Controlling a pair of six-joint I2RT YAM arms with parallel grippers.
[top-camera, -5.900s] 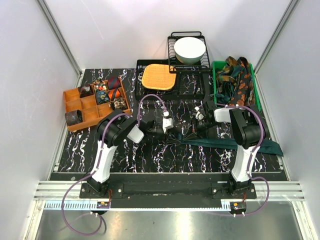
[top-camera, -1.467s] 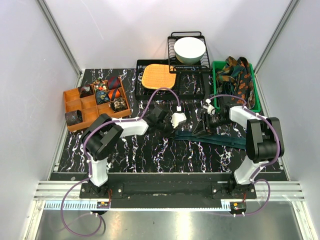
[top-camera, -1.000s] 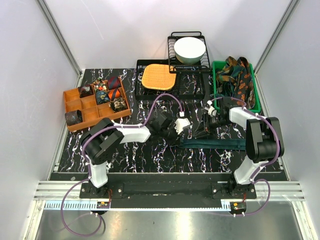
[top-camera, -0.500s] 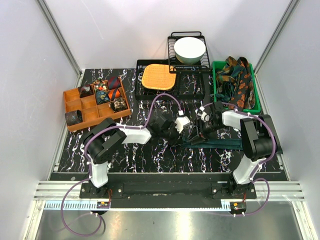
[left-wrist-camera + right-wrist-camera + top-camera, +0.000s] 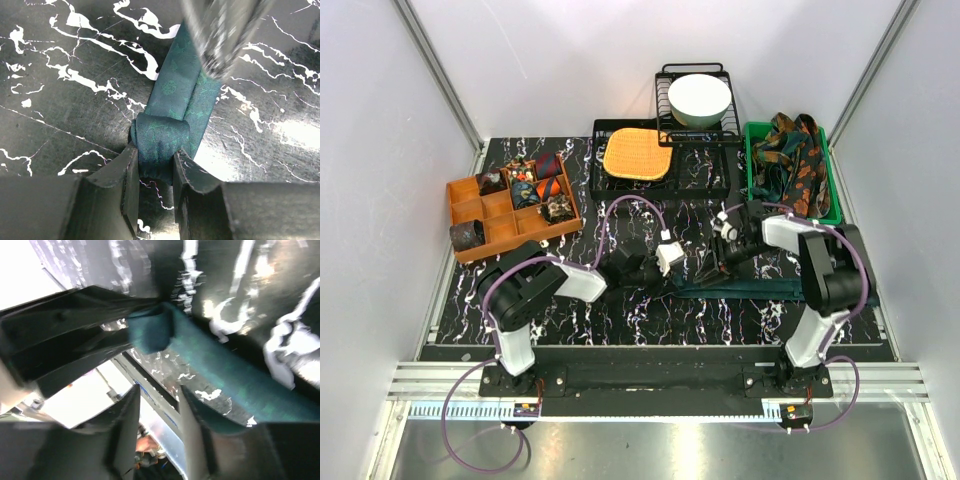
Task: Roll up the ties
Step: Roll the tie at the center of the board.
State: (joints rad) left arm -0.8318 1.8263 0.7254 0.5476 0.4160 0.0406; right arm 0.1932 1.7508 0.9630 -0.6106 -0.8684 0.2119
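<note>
The left arm reaches low across the table [image 5: 590,325], its left gripper [image 5: 155,167] clamped on the small coil [image 5: 161,137] at one end of the dark teal tie [image 5: 176,95]. This cloth looks light, soft and slippery, so I judge the coil must be pinched at its flat sides or it unrolls. The rest lies flat toward the right, where the right gripper [image 5: 159,395] hovers beside the coil, fingers apart and empty.
</note>
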